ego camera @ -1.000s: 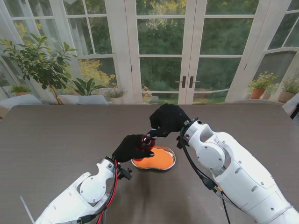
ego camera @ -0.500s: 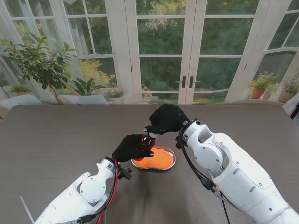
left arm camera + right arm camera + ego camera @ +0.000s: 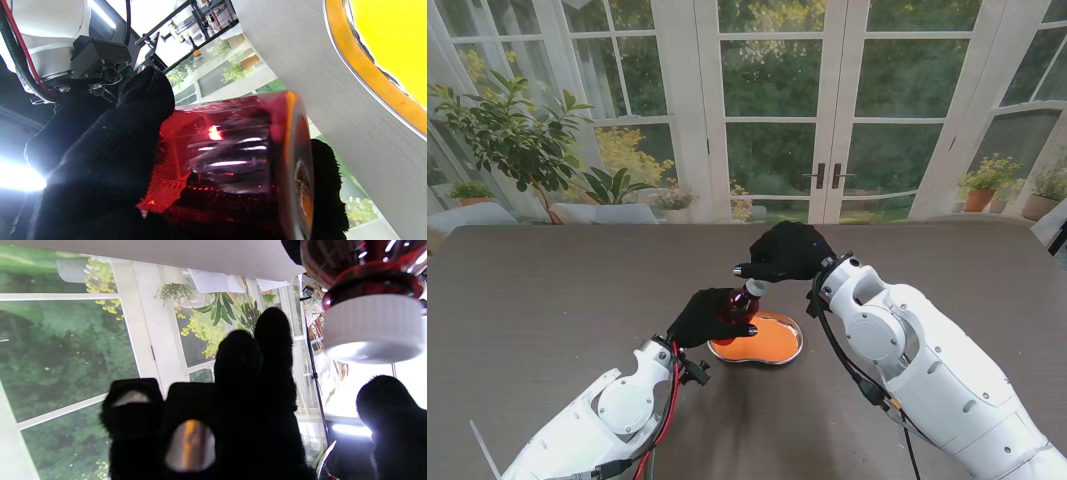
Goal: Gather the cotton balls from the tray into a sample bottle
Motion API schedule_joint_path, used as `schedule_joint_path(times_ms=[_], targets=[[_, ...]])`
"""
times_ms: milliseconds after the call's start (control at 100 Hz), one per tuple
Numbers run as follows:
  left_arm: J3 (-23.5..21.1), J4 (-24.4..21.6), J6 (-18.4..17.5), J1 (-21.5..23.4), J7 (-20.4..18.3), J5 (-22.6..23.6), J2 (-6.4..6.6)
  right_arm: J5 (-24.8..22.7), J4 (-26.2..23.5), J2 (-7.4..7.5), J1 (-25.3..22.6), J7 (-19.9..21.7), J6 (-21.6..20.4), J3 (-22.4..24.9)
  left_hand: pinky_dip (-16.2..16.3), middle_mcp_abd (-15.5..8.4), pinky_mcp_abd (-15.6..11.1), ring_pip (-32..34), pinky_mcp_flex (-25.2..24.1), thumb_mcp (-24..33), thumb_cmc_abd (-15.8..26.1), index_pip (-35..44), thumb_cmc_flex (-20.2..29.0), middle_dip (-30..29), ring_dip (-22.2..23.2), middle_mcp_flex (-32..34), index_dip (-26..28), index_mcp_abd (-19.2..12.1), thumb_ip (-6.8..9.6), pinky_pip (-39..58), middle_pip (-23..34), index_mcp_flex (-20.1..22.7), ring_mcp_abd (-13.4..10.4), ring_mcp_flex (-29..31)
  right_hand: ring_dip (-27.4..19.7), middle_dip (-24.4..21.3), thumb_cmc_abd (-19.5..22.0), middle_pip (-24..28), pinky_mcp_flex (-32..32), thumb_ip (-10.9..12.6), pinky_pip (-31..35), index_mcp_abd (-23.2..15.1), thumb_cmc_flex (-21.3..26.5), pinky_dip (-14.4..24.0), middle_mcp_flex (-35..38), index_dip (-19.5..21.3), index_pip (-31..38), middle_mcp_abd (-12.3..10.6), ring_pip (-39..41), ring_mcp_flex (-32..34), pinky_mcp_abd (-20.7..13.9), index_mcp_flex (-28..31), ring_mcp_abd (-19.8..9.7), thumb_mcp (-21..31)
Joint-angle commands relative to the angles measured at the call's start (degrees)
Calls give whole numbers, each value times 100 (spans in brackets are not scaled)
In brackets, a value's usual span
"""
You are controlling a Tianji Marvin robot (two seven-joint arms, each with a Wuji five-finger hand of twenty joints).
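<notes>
Now, left robot hand [image 3: 705, 318]: centre frame, clasping the red sample bottle [image 3: 739, 302].
Right robot hand [image 3: 785, 252]: fingers spread, empty, beside the white cap [image 3: 373, 328].
Tray [image 3: 789, 348]: orange, lower centre.

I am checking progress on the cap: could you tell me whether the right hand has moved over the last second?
Yes. Against the fixed tray, the right hand has lifted slightly farther from me, off the bottle.

Right hand [image 3: 233, 413] fingers spread, apart from white-capped bottle [image 3: 370, 306]
</notes>
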Motion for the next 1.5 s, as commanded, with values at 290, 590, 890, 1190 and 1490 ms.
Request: schedule_joint_path(times_ms=[290,590,890,1190,1490], targets=[[-18,-62,29,21,-137,-20,-5,331,-108,-18,-170,106,-258,317,71,-644,-182,32,-126,1703,1276,726,935,-5,67,454,-3,-1628,-158,198,168,944,-47,-42,-498,77,-1113,-297,-439,74,-71,-30,72,121,-761,-278,-621,79,-876,-6,-80,-2100,-89,925],[-28,-70,33,35,-136,-8,-1,656,-183,53,-245,486,-729,573,72,-645,-184,30,-129,1696,1280,726,932,-8,66,458,-2,-1635,-159,198,170,943,-48,-42,-541,209,-2409,-59,-599,-56,-202,-606,332,137,-1262,-428,-539,-11,-1133,-1,-167,-2026,-241,1790],[-31,-79,39,42,-157,1,9,868,-112,129,-210,858,-1060,595,72,-644,-179,28,-126,1705,1272,727,935,-9,66,456,-2,-1627,-160,198,170,943,-47,-44,-502,321,-3704,25,-689,-174,-372,-785,613,154,-1536,-591,-739,-33,-1379,0,-179,-1941,-322,2433],[-19,-79,43,41,-163,-9,8,425,54,85,-144,426,-1177,445,74,-652,-180,32,-130,1704,1282,727,931,-9,69,453,-2,-1625,-163,199,169,941,-51,-47,-367,339,-4803,83,-436,-257,-339,-813,972,121,-1362,-654,-649,-135,-1162,17,-194,-1738,-521,2804],[-18,-78,42,45,-152,-8,5,368,104,63,-128,301,-1166,384,75,-641,-181,31,-130,1700,1279,737,928,-9,69,451,4,-1619,-164,201,169,958,-49,-52,-308,348,-4889,109,-344,-257,-272,-826,1090,110,-1205,-604,-484,-138,-979,19,-153,-1421,-525,2850]])
